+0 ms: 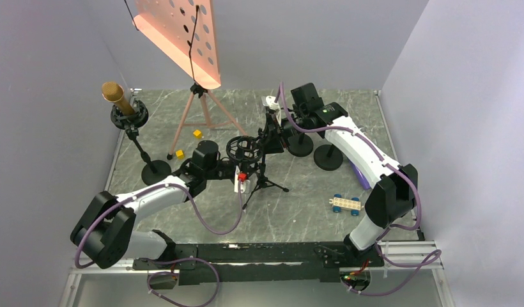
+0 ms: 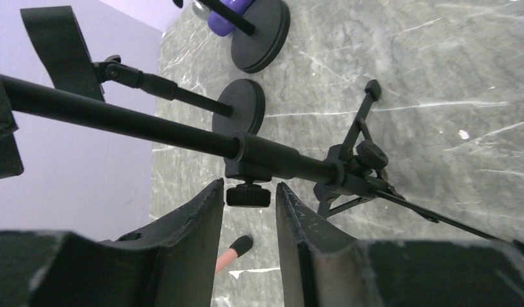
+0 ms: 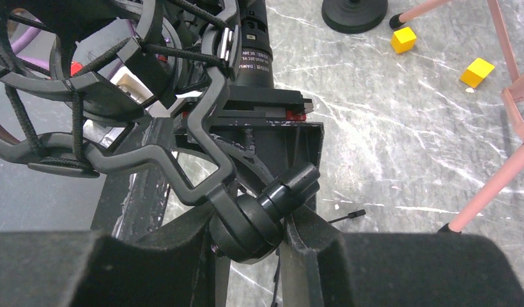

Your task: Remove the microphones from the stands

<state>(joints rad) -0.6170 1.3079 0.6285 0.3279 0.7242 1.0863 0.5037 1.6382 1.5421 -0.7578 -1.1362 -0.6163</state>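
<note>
The gold microphone, a brownish cylinder with a rounded mesh head, leans in a black ring holder on a round-based stand at the far left of the table. A purple microphone with a silver grille lies on the table by the right arm, beside a flat black disc base.

Both arms meet at the tripod stand in the middle. Its shock mount is a black plastic cage strung with woven elastic cords. The right gripper pinches the mount's swivel joint, a rounded black knuckle with a small cylindrical nub, held tight between the matte, scuffed fingers.

The left gripper sits under the stand's smooth black pole. Its wedge-shaped fingers closely flank a small ribbed knob that hangs from the pole's collar. They only stand beside the knob and do not squeeze it yet.

The table has a grey, white-veined stone look. Farther off stands a pink music stand with a perforated plate and thin pink legs, two yellow blocks near its feet. A cream brick with blue wheels lies near the right arm.
</note>
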